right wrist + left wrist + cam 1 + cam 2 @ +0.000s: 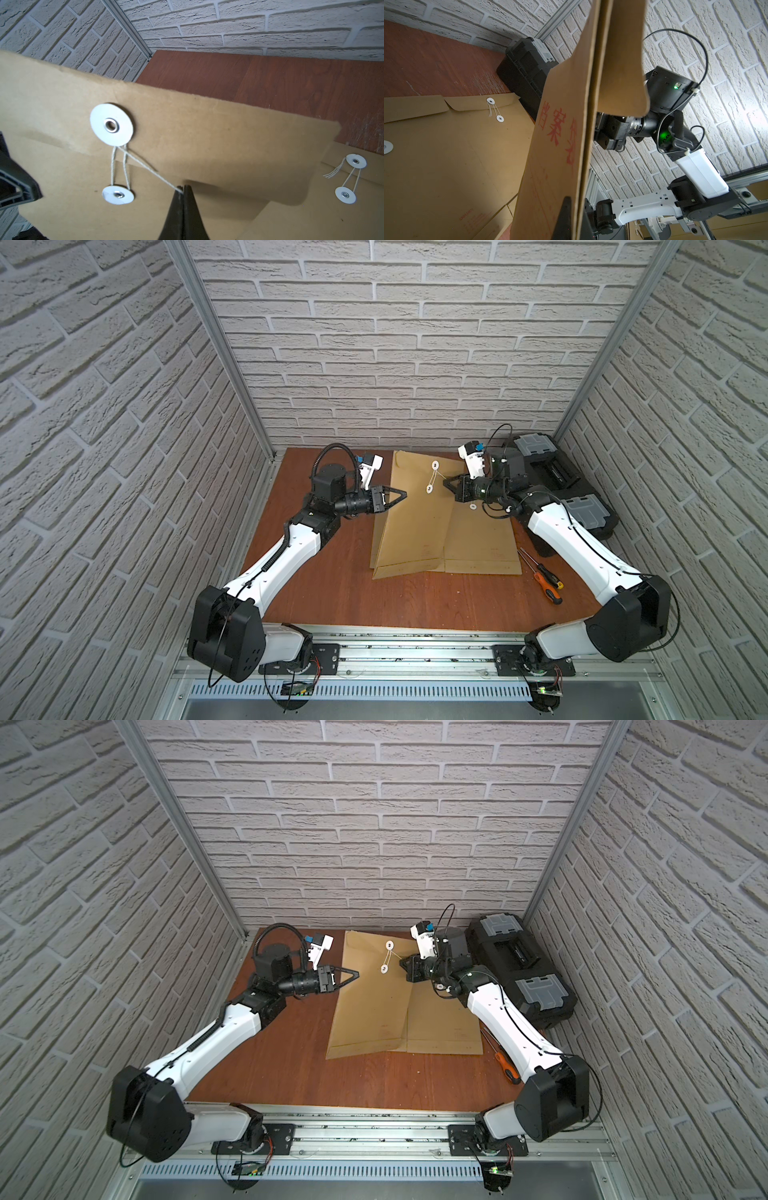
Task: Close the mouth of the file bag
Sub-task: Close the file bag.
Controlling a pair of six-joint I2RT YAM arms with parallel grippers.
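Right next to the lower disc (429,489) on the file bag (411,531), in both top views, sat the right gripper (446,482). It was only a little nearer that disc than the left gripper (402,494), which was across the bag from it, clamped on the bag's side edge and tipping that side up off the table (332,593). The bag's long axis ran roughly along the line from the lower disc to the upper disc (435,465). Count there: two arms, two screwdrivers (548,585), one toolbox (552,477).

Left wrist view: the bag showed edge-on, with the left jaws pressed together on it. A second bag (446,155) lay flat, its string wound. An extra disc (386,146) at the frame edge might've meant a third bag, couldn't tell.

Right wrist view: the right fingers were pinched shut on the string (149,166), pulled taut from the upper disc. Two strands ran down to the lower disc. My guess is the next wrap hinged on this: the lower disc lay off to the side of the pinch, so the string had to be carried around it. Two discs per bag.
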